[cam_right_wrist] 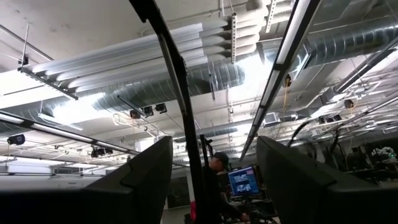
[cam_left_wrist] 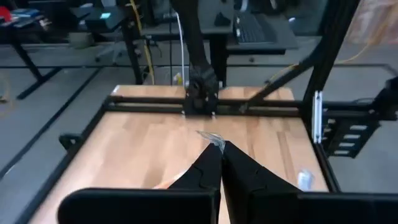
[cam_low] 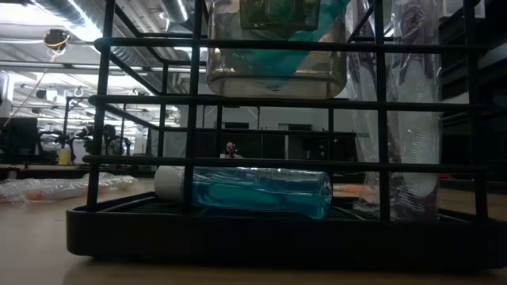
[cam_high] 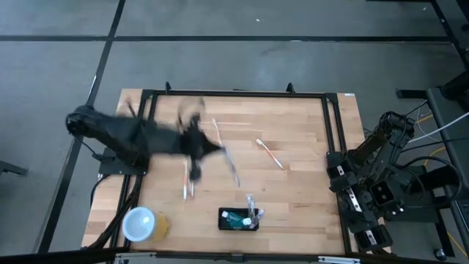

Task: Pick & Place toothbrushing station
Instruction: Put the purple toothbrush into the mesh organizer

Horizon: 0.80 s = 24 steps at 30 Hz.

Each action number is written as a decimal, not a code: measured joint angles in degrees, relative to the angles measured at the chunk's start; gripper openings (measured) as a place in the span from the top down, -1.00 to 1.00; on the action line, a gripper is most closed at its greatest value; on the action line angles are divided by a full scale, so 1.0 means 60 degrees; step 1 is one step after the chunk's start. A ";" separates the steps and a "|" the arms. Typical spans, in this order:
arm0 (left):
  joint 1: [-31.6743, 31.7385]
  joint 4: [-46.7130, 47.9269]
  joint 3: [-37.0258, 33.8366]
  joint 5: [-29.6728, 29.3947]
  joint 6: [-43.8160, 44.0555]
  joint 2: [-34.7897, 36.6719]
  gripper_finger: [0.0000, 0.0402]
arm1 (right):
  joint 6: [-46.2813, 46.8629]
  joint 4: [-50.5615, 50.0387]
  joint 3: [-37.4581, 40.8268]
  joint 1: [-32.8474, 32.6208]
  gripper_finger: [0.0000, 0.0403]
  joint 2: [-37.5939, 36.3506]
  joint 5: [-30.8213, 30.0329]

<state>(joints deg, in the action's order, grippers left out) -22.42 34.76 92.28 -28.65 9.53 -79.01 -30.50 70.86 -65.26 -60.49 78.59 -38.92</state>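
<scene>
The toothbrushing station (cam_high: 238,219) is a small black box near the table's near edge. It holds a teal bottle (cam_low: 253,190) lying flat and an upright wrapped toothbrush (cam_low: 412,142). My left gripper (cam_high: 218,149) is over the middle of the table, shut on a thin clear-wrapped toothbrush (cam_high: 230,167). In the left wrist view its fingers (cam_left_wrist: 219,155) meet, with a bit of clear wrapper beyond them. My right gripper (cam_right_wrist: 214,180) is parked off the table's right edge, open and empty, pointing up at the ceiling. My left gripper pinches the clear-wrapped toothbrush between its two fingertips; a bit of the clear wrapper (cam_left_wrist: 213,139) sticks out just past them. The fingers hide the place of contact, and the high view is blurred, so which part of the toothbrush they hold cannot be told.
A wrapped toothbrush (cam_high: 187,181) lies left of centre and an orange-and-white one (cam_high: 270,153) right of centre. A yellow cup with a white top (cam_high: 143,224) stands at the near left corner. A black frame (cam_high: 333,139) borders the wooden table.
</scene>
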 joint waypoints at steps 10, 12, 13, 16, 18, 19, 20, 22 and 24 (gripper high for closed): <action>-0.2109 -0.2747 -0.0220 -0.2371 0.0671 -0.1955 0.99 | 0.0334 -0.0143 -0.0002 -0.0171 -0.17 0.0000 -0.0001; -0.2218 -0.3073 -0.0210 -0.2373 0.0746 -0.2243 0.99 | 0.0413 -0.0205 -0.0002 -0.0175 -0.17 0.0000 0.0012; -0.2262 -0.3082 -0.0209 -0.2372 0.0865 -0.2379 0.99 | 0.0442 -0.0220 -0.0001 -0.0174 -0.17 0.0000 0.0051; -0.2364 -0.3089 -0.0209 -0.2368 0.1028 -0.2799 0.99 | 0.0577 -0.0333 -0.0002 -0.0178 -0.17 0.0000 0.0140; -0.2368 -0.3137 -0.0105 -0.2285 0.0941 -0.3016 0.99 | 0.0633 -0.0399 -0.0002 -0.0190 -0.17 0.0000 0.0140; -0.2349 -0.3092 0.0085 -0.2183 0.0852 -0.3146 0.99 | 0.0670 -0.0416 -0.0002 -0.0189 -0.17 0.0000 0.0140; -0.2323 -0.2926 0.0283 -0.2058 0.0812 -0.3266 0.99 | 0.0692 -0.0424 -0.0002 -0.0189 -0.17 0.0000 0.0140; -0.2302 -0.2275 0.0704 -0.1996 0.0781 -0.3574 0.99 | 0.0692 -0.0447 -0.0002 -0.0189 -0.17 0.0000 0.0143; -0.2281 -0.1709 0.1050 -0.1909 0.0699 -0.3921 0.99 | 0.0690 -0.0470 -0.0002 -0.0189 -0.17 0.0000 0.0169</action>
<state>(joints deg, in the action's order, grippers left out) -36.10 24.51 98.58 -40.10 13.73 -102.54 -26.36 68.04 -65.28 -61.63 78.59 -37.91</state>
